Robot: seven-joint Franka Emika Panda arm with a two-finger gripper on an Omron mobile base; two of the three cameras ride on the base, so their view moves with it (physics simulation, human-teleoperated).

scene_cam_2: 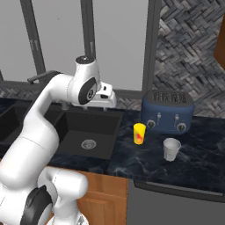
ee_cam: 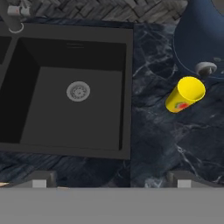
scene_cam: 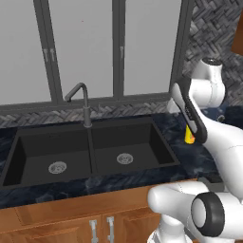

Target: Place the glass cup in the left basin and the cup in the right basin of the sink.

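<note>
End effector [ee_cam: 112, 180] spread wide, holding nothing; its two dark tips sit at the bottom of the hand view over the near rim of the sink [ee_cam: 127, 87] and the dark marble worktop [ee_cam: 153, 131]. It hangs above the right edge of the right basin [ee_cam: 74, 109], looking down.

Cup [ee_cam: 185, 94], yellow with a red mark, upright on the worktop just right of the sink, near the front of the blue toaster [scene_cam_2: 168, 111]. In the right base view the cup [scene_cam_2: 139, 133] stands left of the glass cup [scene_cam_2: 171, 149], the two near each other but apart; the glass cup is nearer the worktop's front edge. Both upright, untouched.

Left basin [scene_cam: 50, 156] and right basin [scene_cam: 128, 147] hold nothing but their drains. Grey gooseneck tap [scene_cam: 81, 102] at the back over the divider.

Progress, judged: nothing placed yet. Both moves are left: glass cup to the left basin, cup to the right. The hand looks staged for a first pick, likely the yellow cup since it is closest.

Count: one yellow cup, one glass cup, two basins, two silver drains, one tap, one toaster.
</note>
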